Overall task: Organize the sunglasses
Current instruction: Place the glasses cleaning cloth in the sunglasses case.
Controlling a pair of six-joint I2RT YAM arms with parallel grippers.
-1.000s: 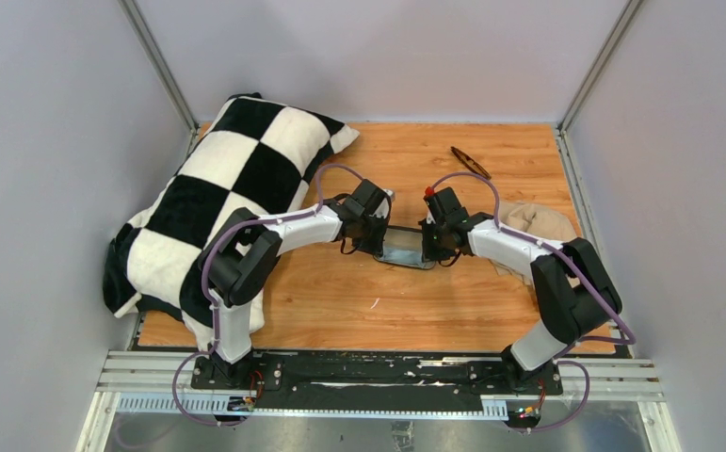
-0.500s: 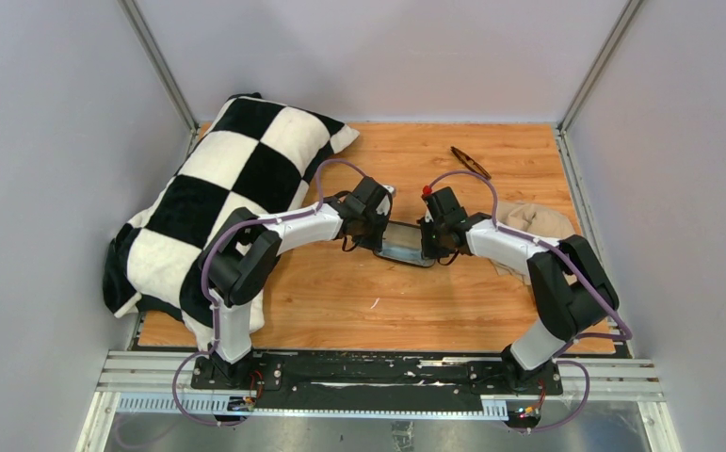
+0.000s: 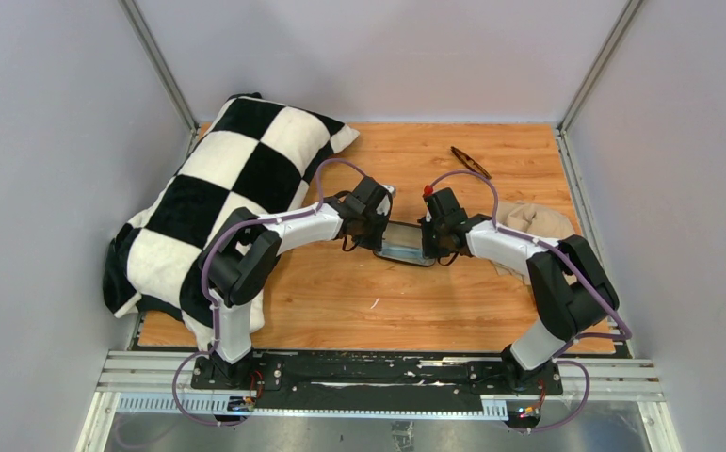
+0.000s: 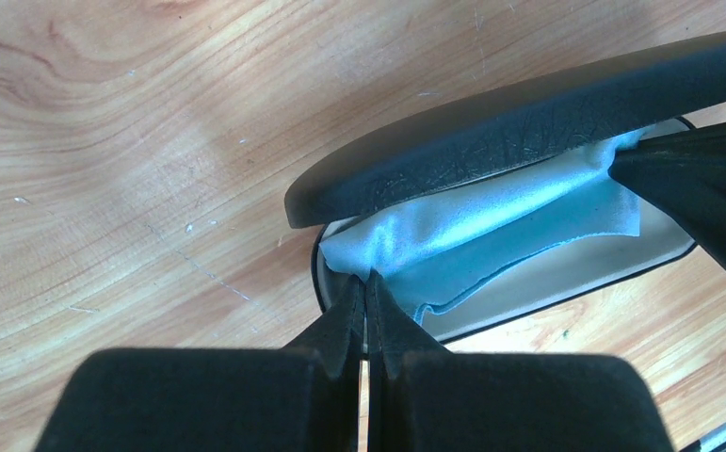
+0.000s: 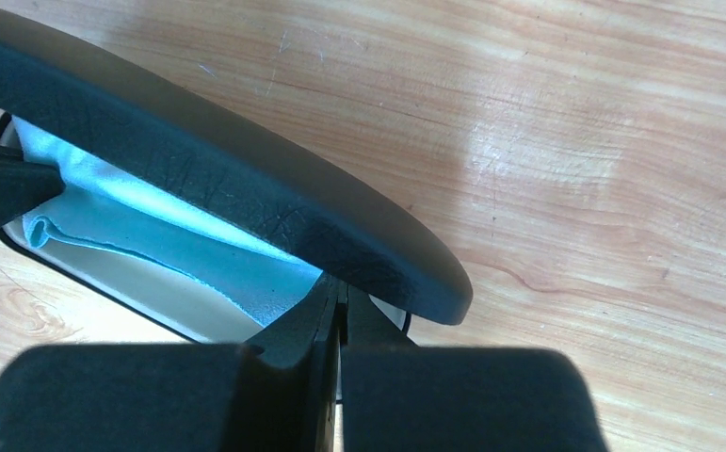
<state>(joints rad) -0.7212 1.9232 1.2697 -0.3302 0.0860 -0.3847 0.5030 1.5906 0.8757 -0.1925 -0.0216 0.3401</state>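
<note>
The left pincer [image 4: 366, 282] is found clamped on one end of the light blue cloth [image 4: 491, 209] inside the open black case [image 4: 528, 122]. The right pincer [image 5: 340, 290] is clamped on the other end. The sunglasses [image 3: 470, 162] are noted on the worktop [image 3: 340, 301], well apart from the case.

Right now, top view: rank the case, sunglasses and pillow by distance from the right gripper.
1. Case: centre, open, right at the right gripper, which pinches the blue cloth lying in it.
2. Sunglasses: farther back, slightly right.
3. Pillow: far left, beyond the other arm.
</note>
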